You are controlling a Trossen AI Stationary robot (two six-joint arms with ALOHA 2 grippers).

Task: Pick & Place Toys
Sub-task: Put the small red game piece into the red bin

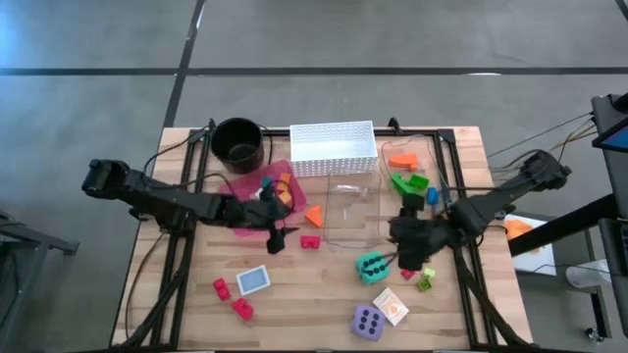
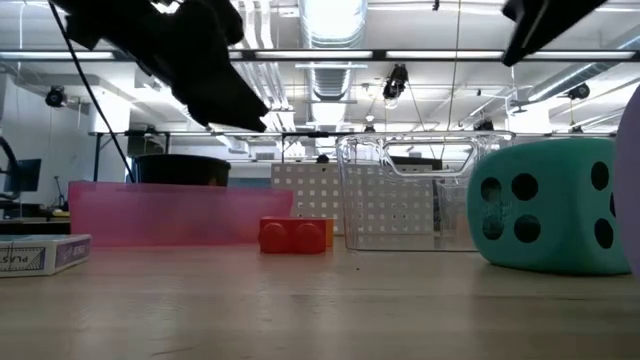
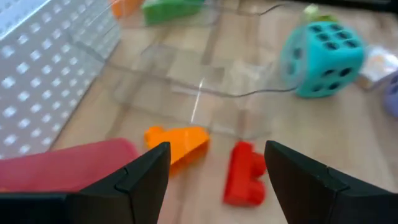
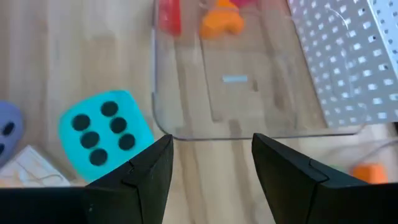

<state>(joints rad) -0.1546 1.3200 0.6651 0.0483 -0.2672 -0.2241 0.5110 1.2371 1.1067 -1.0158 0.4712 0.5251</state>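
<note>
High view, clear bin (image 1: 350, 208) between grippers, teal die (image 1: 371, 267) beside it

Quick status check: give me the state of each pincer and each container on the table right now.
Left pincer: open, empty, by the pink tray's edge.
Right pincer: open, empty, near the teal die.
Pink tray: holds a few bricks.
Clear bin: upright, empty.
White basket: upright, contents not visible.
Black pot: upright, looks empty.
</note>
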